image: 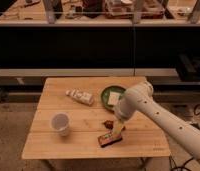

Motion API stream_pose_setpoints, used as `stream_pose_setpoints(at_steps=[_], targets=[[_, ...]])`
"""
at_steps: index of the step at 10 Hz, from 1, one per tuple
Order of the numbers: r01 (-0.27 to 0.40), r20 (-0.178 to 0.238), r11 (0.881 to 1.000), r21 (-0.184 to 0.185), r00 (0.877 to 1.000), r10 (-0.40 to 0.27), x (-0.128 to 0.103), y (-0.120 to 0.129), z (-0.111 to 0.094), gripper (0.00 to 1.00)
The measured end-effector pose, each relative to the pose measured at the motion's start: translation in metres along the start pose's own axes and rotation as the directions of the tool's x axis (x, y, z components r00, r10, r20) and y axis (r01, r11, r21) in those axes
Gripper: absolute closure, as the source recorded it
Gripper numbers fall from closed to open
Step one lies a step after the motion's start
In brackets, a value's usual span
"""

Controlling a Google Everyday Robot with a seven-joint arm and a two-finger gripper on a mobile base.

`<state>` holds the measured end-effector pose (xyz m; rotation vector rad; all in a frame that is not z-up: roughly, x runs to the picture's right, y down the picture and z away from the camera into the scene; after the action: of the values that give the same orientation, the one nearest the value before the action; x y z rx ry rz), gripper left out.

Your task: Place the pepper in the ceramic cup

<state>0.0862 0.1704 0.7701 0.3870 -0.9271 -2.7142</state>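
Note:
A small red pepper point(109, 124) lies on the wooden table point(83, 142), right of centre. The ceramic cup point(60, 123), white and upright, stands at the table's left. My gripper point(119, 126) hangs from the white arm point(143, 105) just right of the pepper, still some way above the table. The arm comes in from the right.
A brown snack packet point(109, 139) lies just in front of the pepper. A white bottle point(80, 96) lies on its side at the back. A green plate point(109, 93) holding a pale block stands at the back right. Dark shelving runs behind the table.

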Motion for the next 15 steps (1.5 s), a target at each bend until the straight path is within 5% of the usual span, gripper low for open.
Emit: stream_pose_setpoints(at_steps=[3, 6, 15], targets=[[-0.045, -0.010, 0.999, -0.018, 0.999, 0.045, -0.006, 0.004, 0.024, 0.22], [-0.091, -0.015, 0.996, -0.024, 0.996, 0.090, -0.015, 0.008, 0.046, 0.43], [-0.137, -0.048, 0.989, -0.048, 0.990, 0.135, -0.022, 0.024, 0.066, 0.43]])
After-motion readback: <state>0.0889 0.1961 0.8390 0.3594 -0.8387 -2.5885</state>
